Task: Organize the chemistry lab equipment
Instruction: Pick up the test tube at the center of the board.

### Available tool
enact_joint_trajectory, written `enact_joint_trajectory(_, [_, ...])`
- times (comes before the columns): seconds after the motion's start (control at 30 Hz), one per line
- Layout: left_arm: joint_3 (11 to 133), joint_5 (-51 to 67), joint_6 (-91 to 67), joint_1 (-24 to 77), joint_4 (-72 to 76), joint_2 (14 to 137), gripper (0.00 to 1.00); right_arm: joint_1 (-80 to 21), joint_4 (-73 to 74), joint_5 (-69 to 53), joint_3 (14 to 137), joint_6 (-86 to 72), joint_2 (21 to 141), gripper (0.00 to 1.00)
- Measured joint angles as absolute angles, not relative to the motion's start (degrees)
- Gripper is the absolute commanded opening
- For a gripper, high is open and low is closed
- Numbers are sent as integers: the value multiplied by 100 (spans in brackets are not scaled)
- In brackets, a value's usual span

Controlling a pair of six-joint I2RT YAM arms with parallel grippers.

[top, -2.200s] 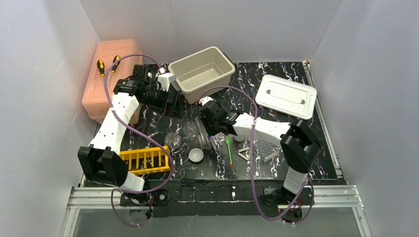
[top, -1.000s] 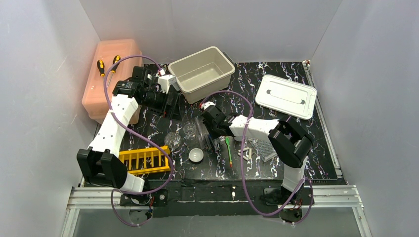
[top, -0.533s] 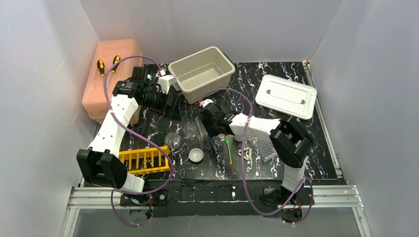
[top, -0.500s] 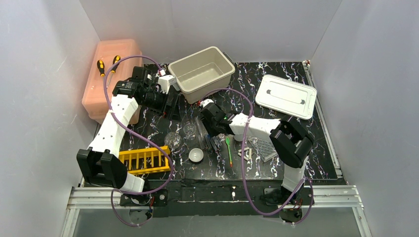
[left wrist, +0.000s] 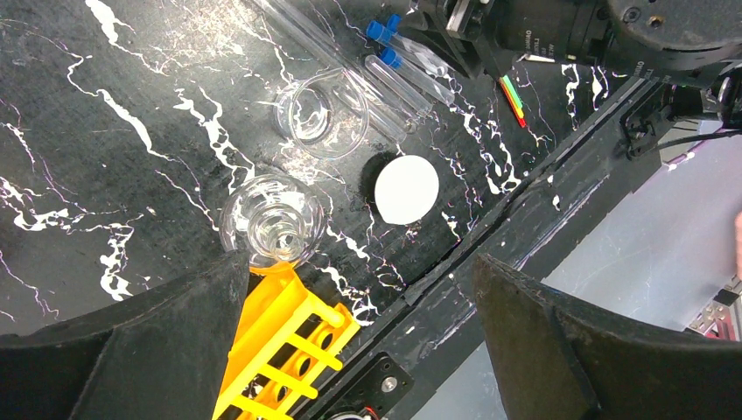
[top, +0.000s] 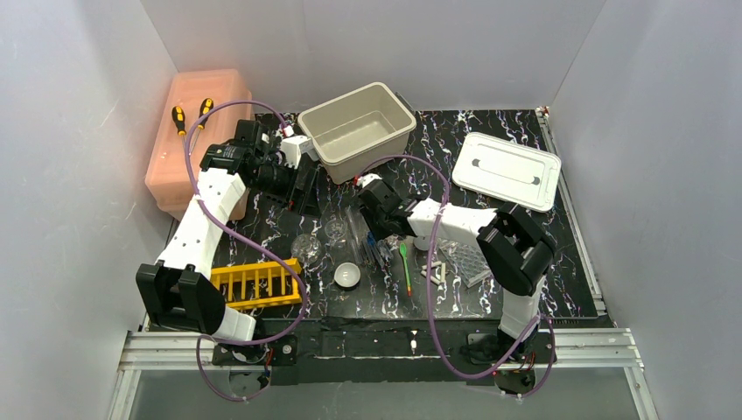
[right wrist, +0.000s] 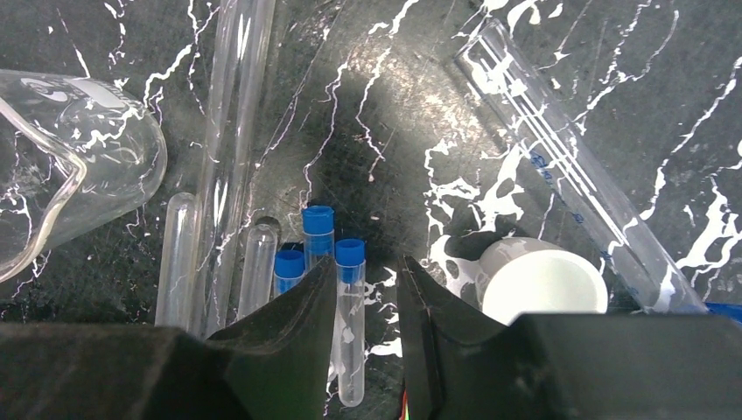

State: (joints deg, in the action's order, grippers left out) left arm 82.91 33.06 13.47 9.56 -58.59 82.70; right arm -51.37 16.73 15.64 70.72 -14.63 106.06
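Note:
My right gripper (right wrist: 367, 264) is low over the mat with its jaws narrowly open. A blue-capped clear tube (right wrist: 350, 325) lies between the fingers with a gap on its right side. Two more blue-capped tubes (right wrist: 317, 229) and plain glass tubes (right wrist: 179, 254) lie beside it. A white cylinder (right wrist: 542, 284) lies just right of the fingers. In the top view the right gripper (top: 378, 236) is mid-table. My left gripper (top: 303, 185) hovers wide open and empty (left wrist: 359, 350). Below it are the flask (left wrist: 273, 223), white bowl (left wrist: 406, 188) and yellow rack (left wrist: 280, 350). The green spoon (top: 405, 267) and white triangle (top: 433, 273) lie right of the bowl.
A beige bin (top: 357, 131) stands at the back centre and its white lid (top: 507, 171) lies at the back right. The pink box (top: 197, 131) with two screwdrivers (top: 191, 114) is at the far left. A glass beaker (right wrist: 79, 157) lies left of the tubes.
My right arm's elbow has swung inward and its gripper has lowered slightly over the tubes. The left arm has barely moved.

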Motion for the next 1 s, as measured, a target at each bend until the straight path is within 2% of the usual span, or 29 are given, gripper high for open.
enact_joint_trajectory(0.5, [8285,3304,1391,956,-5859,8259,98,-5137,1520,1459,6908,-1509,10792,31])
enact_joint_trajectory(0.7, [8285,3308,1387,956,-5859,8217,98,-5137,1481,1483,6917,-1492,10807,2])
enact_joint_trajectory(1.0, [7793,3824,1000,954,-5505,7782,98,-5140,1789,1531,7494,-1542,10591,1])
